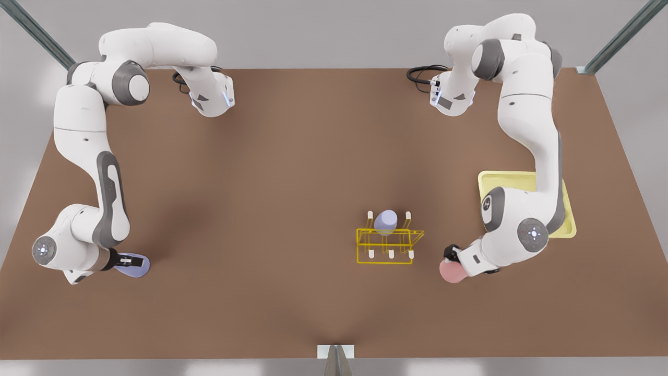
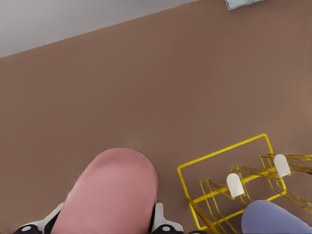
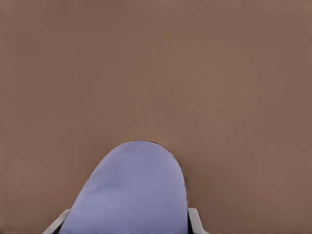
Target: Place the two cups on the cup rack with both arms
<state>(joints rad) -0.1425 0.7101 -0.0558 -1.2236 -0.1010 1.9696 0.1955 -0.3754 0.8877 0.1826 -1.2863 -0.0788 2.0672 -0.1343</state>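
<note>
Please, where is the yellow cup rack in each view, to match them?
Front view: yellow cup rack right of centre, racked lavender cup on it.
Left wrist view: rack beside the held pink cup.
Right wrist view: not in it; held lavender cup against brown table.
Shared landmark: the brown table.

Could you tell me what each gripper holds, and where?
Left gripper: pink cup, fingers across its sides. Right gripper: lavender cup, likewise.

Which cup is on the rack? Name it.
The lavender cup on the rack. The other lavender cup is held by the right gripper, the pink cup by the left gripper.
</note>
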